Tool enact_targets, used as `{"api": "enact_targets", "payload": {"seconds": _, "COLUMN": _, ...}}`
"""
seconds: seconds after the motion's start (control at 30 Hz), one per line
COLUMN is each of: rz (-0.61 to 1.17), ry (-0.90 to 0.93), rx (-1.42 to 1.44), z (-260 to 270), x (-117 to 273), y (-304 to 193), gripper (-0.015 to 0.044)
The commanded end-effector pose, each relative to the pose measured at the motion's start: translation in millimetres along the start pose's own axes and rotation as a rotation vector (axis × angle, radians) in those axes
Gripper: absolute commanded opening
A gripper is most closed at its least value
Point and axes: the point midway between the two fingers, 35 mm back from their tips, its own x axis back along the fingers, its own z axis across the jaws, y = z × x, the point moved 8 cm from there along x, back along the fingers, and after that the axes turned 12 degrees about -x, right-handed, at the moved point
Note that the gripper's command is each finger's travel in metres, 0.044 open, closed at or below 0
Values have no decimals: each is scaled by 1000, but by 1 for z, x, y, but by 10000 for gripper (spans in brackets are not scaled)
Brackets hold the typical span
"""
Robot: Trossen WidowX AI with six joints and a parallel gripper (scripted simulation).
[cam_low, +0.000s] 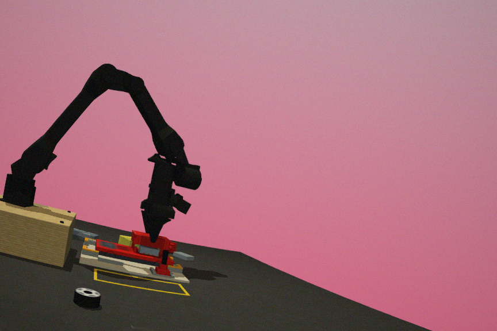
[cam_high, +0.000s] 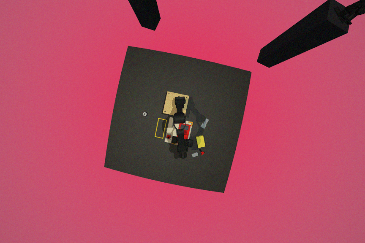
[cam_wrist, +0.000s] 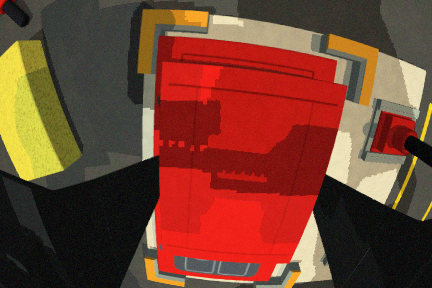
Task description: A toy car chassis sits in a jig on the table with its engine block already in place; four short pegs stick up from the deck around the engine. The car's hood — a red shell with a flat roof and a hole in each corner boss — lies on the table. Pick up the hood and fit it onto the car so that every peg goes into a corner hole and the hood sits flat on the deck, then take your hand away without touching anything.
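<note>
My gripper is shut on the red hood, its fingers on the two long sides. The hood hangs roof up, low over the red chassis, roughly in line with it. The grey engine block shows below the hood in the exterior view, with a gap to the deck. The chassis sits in the pale jig between orange corners. The hood hides the pegs in the wrist view; the corner holes cannot be made out.
A red stand with a black handle stands on the jig beside the chassis. A yellow block, grey pieces and a small red part lie on the other side. A wheel lies apart.
</note>
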Motion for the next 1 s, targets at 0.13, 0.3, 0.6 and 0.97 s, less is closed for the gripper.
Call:
{"api": "enact_targets", "payload": {"seconds": 0.13, "rz": 0, "ry": 1, "rx": -6, "z": 0, "x": -1, "y": 0, "gripper": 0}}
{"api": "enact_targets", "payload": {"seconds": 0.3, "rz": 0, "ry": 1, "rx": -6, "z": 0, "x": -2, "y": 0, "gripper": 0}}
{"api": "enact_targets", "payload": {"seconds": 0.6, "rz": 0, "ry": 1, "rx": -6, "z": 0, "x": -7, "y": 0, "gripper": 0}}
{"api": "enact_targets", "payload": {"seconds": 0.97, "rz": 0, "ry": 1, "rx": -6, "z": 0, "x": -13, "y": 0, "gripper": 0}}
